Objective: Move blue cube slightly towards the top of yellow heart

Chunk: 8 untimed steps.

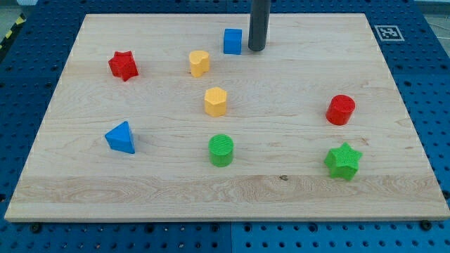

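Fingers are none on this arm: my tip (256, 49), the lower end of a straight dark rod, rests on the bench at upper centre of the frame, so no wide or narrow setting can be told. It stands just to the right of the blue cube (233, 41), close beside it, though contact cannot be confirmed. The yellow heart (200, 63) lies just left of and slightly below the cube, apart from it. A yellow hexagonal block (216, 102) sits below the heart near mid-frame. A red star (124, 65) occupies the upper left, a blue triangular block (121, 138) the lower left. A green cylinder (221, 150) stands at lower centre, a red cylinder (341, 109) at right, and a green star (343, 161) at lower right. A black-and-white square marker (387, 32) at upper right carries no readable writing. The bench (295, 186) is a pale wooden board with visible grain, lying on a blue perforated surface (28, 91).
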### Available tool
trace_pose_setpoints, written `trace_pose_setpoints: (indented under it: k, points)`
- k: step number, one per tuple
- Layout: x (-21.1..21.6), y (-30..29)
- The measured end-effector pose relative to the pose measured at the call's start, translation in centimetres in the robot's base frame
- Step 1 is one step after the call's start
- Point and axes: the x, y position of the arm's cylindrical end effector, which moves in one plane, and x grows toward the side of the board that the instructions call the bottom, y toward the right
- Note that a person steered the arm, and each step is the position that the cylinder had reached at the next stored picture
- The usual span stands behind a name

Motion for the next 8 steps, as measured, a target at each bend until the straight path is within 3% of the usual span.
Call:
trace_pose_setpoints:
  k: [8]
  points:
    - [-1.2, -1.4]
